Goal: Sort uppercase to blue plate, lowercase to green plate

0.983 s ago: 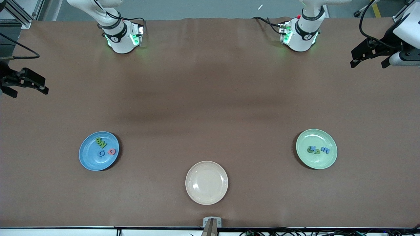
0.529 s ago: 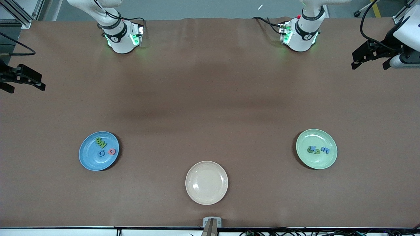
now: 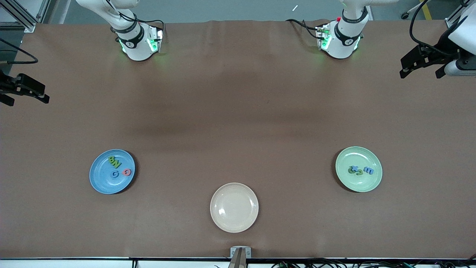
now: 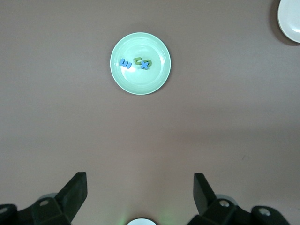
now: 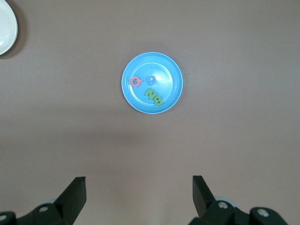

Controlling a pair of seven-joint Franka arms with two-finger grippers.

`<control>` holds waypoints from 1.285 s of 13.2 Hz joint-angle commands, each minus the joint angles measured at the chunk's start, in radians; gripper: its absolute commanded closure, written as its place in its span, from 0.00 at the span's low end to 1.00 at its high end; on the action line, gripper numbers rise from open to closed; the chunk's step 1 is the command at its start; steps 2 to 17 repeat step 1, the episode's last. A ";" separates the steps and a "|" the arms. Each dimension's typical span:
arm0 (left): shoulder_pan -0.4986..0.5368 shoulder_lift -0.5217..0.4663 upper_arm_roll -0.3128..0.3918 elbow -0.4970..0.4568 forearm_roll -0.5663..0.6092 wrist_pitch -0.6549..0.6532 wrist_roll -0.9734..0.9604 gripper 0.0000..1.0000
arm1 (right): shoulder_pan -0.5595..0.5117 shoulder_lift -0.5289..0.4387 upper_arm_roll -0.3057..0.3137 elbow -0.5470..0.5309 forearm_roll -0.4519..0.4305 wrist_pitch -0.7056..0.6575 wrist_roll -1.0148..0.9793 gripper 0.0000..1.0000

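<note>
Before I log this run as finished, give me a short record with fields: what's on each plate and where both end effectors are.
blue plate: four uppercase pieces
green plate: lowercase pieces, bunched together
cream plate: no letters
left end effector: open, above the table edge at the left arm's end
right end effector: open, above the table edge at the right arm's end
loose letters on table: none visible

sky-blue plate (image 3: 97,178), mint-green plate (image 3: 359,184), cream plate (image 3: 234,207), brown table (image 3: 238,111)
</note>
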 commanded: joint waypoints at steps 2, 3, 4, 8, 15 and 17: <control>-0.002 0.012 0.001 0.027 0.018 -0.022 0.007 0.00 | -0.030 -0.023 0.015 -0.030 -0.007 0.036 0.019 0.00; -0.002 0.012 0.001 0.027 0.018 -0.022 0.007 0.00 | -0.030 -0.023 0.015 -0.030 -0.007 0.036 0.019 0.00; -0.002 0.012 0.001 0.027 0.018 -0.022 0.007 0.00 | -0.030 -0.023 0.015 -0.030 -0.007 0.036 0.019 0.00; -0.002 0.012 0.001 0.027 0.018 -0.022 0.007 0.00 | -0.030 -0.023 0.015 -0.030 -0.007 0.036 0.019 0.00; -0.002 0.012 0.001 0.027 0.018 -0.022 0.007 0.00 | -0.030 -0.023 0.015 -0.030 -0.007 0.036 0.019 0.00; -0.002 0.012 0.001 0.027 0.018 -0.022 0.007 0.00 | -0.030 -0.023 0.015 -0.030 -0.007 0.036 0.019 0.00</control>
